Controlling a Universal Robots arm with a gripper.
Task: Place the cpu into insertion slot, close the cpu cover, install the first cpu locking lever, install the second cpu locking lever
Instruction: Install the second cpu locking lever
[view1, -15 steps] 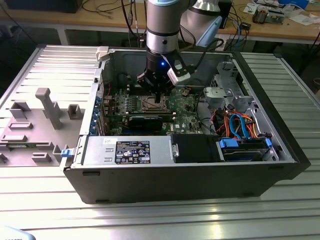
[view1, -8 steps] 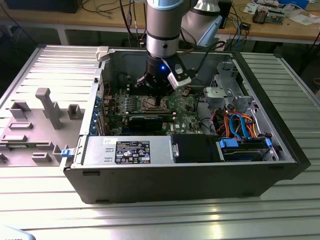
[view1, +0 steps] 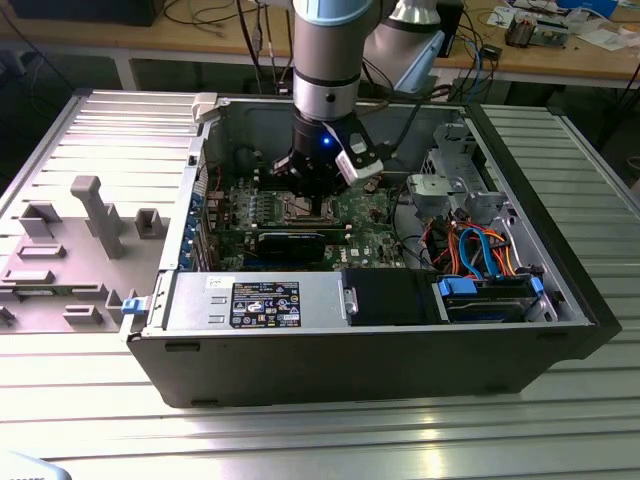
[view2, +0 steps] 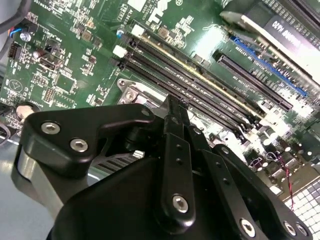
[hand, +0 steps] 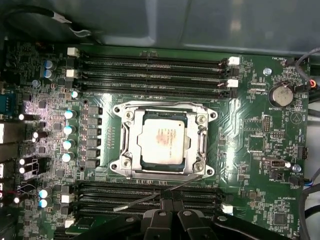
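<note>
In the first wrist view the cpu (hand: 162, 145) lies flat in the insertion slot (hand: 120, 111) on the green board. The silver cpu cover (hand: 201, 145) is folded down around it as a frame. A thin metal locking lever (hand: 137, 201) slants out from the socket's edge over the near memory slots. My gripper (hand: 171, 201) is shut, its tips right at this lever's rod, with nothing held between them. The exterior view has the gripper (view1: 316, 207) low inside the open computer case, just over the insertion slot (view1: 298, 208). The black fingers (view2: 172, 107) look pressed together in the second wrist view.
Rows of long memory slots (hand: 150, 65) flank the socket on both sides. Capacitors (hand: 68, 130) and a coin battery (hand: 282, 95) stand nearby. A power supply (view1: 265, 300), a drive cage (view1: 450, 190) and cables (view1: 480, 250) crowd the case. A grey fixture plate (view1: 70, 240) lies outside it.
</note>
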